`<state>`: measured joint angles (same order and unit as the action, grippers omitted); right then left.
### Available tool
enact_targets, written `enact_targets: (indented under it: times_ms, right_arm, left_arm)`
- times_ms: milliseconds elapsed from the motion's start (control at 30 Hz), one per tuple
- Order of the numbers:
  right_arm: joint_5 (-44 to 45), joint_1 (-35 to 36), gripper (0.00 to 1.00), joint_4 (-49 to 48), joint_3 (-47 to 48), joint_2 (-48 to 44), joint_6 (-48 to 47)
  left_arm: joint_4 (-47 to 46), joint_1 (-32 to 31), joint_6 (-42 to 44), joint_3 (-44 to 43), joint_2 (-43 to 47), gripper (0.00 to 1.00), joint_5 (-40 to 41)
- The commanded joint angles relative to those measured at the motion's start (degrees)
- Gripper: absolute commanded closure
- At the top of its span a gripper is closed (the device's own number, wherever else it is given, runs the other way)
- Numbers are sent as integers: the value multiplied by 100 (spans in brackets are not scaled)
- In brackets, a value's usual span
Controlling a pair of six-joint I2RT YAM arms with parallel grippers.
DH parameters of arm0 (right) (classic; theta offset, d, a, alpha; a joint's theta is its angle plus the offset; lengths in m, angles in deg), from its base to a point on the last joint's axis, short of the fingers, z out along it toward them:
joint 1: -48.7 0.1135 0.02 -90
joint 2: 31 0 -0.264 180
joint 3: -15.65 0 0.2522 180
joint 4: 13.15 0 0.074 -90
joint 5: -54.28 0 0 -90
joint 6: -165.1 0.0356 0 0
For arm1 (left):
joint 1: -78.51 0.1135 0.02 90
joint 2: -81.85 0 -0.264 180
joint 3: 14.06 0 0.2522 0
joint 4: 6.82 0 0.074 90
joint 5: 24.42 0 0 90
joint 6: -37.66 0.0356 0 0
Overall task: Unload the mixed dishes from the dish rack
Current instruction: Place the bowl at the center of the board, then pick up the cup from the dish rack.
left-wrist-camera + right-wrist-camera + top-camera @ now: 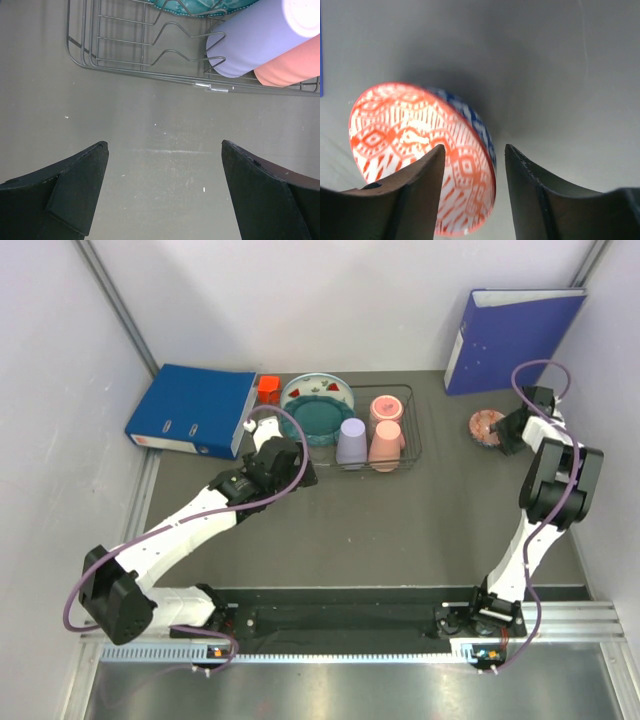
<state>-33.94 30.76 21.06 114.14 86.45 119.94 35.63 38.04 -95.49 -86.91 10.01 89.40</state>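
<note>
The dish rack (414,436) stands at the back centre. It holds a lavender cup (351,443), two salmon-pink cups (386,446), a teal plate (316,420) and a white plate with watermelon marks (318,390). My left gripper (303,476) hovers open over bare table just in front of the rack's left corner (125,70); the lavender cup (250,40) and a salmon cup (290,67) lie ahead of it. The small patterned bowl (486,426) is on the table at the right. My right gripper (475,147) straddles the tilted, blurred rim of the bowl (410,130), jaws apart, with a gap at the right finger.
A blue binder (190,410) lies flat left of the rack, with a small red cube (267,388) between them. Another blue binder (510,335) stands upright at the back right, behind the bowl. White walls close in on both sides.
</note>
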Motion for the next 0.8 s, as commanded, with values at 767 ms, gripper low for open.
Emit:
enact_targets:
  times_ms: [767]
  right_arm:
    - [1077,3776,36,-427,-1468,-4556,-1265]
  left_arm:
    - [-487,4,782,-1218,-717,1,176]
